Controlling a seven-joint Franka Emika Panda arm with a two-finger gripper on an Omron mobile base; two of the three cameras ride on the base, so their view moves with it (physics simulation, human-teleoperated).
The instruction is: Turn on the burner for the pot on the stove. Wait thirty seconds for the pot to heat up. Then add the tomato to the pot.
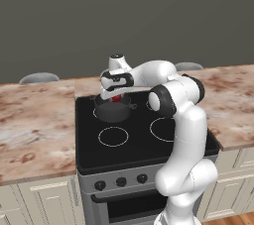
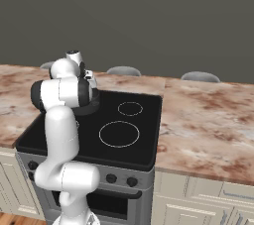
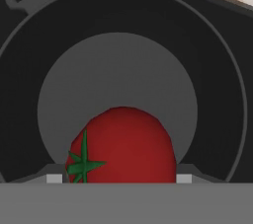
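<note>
The glossy red tomato, with its green stalk to the left, sits between the two finger tips of my gripper, which is shut on it. Straight below lies the grey floor of the dark pot, one handle showing at the top left. From the left base view, the gripper hangs just over the pot with the tomato at rim height. The pot stands at the back left of the stove. Its burner is mostly hidden beneath it.
Black knobs line the stove's steel front. A medium ring lies in front of the pot and a large ring to the right. Marble counters flank the stove on both sides.
</note>
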